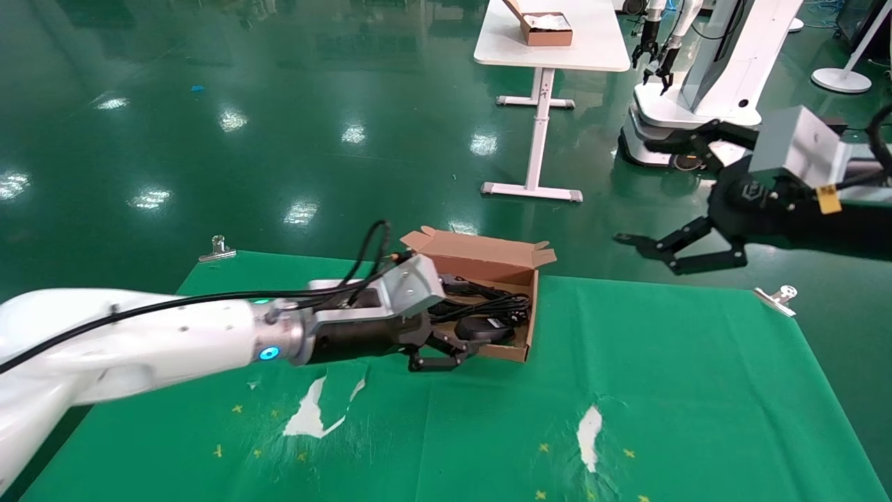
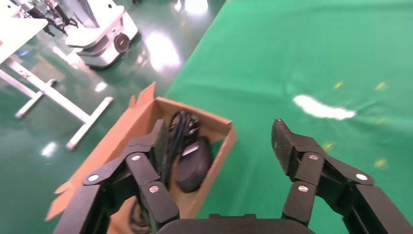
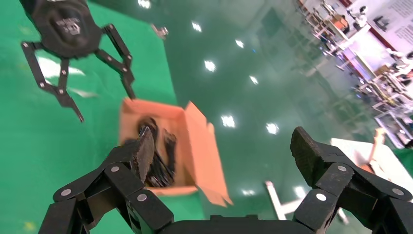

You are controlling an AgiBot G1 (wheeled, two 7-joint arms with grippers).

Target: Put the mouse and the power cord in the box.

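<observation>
With mouse (image 2: 194,165) and power cord (image 1: 481,301) inside the box (image 1: 531,317), the spread, empty left gripper (image 2: 221,146) needed a straight lift clear.

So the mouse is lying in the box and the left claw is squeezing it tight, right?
Not quite. The mouse is lying in the box, beside the cord, but the left claw isn't squeezing it. The left wrist view shows that claw open and empty, near the box's front wall. The right claw is open too, off to the side.
</observation>
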